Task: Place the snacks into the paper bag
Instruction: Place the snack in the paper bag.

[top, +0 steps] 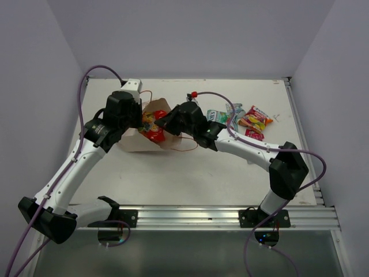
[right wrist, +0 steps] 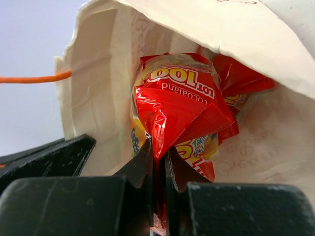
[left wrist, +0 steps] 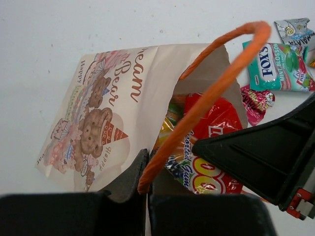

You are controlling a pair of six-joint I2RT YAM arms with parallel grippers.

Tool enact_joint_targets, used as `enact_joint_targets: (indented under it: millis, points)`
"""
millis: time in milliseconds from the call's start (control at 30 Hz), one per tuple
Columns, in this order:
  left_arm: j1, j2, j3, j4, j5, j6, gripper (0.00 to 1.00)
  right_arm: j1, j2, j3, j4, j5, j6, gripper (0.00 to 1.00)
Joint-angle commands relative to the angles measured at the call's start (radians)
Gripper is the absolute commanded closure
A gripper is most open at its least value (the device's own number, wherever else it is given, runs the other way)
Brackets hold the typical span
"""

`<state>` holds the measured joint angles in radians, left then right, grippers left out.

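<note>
fig.: paper bag (top: 134, 142), mouth facing r. arm. left gripper (left wrist: 146, 189) clenched, apparently on bag rim by the orange cord handle (left wrist: 211, 93). right gripper (right wrist: 158, 164) at bag mouth, pinching tail of red packet (right wrist: 177, 98). packet's long axis runs from jaws deeper into bag. some other snacks (top: 245, 118) lie outside bag, off its mouth side, nearer r. arm.

I see a white table (top: 190, 173), pale walls (top: 190, 34) on its left, right and far sides, and a metal rail (top: 190, 216) nearest.
</note>
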<state>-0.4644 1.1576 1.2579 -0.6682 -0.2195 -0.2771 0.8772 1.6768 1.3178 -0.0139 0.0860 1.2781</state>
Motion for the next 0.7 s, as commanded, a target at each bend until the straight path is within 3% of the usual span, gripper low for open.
enact_joint_targets:
  millis: [0, 300, 667]
  points:
    - [0.006, -0.006, 0.055, 0.019, 0.065, -0.036, 1.0, 0.014, 0.015, 0.066, 0.223, -0.025, 0.093, 1.0]
    - [0.004, -0.006, 0.07, 0.018, 0.124, -0.047, 1.0, 0.036, 0.118, 0.116, 0.278, -0.031, 0.095, 1.0]
    - [0.004, -0.004, 0.06, 0.007, 0.17, -0.002, 1.0, 0.048, 0.264, 0.204, 0.333, -0.176, 0.061, 1.0]
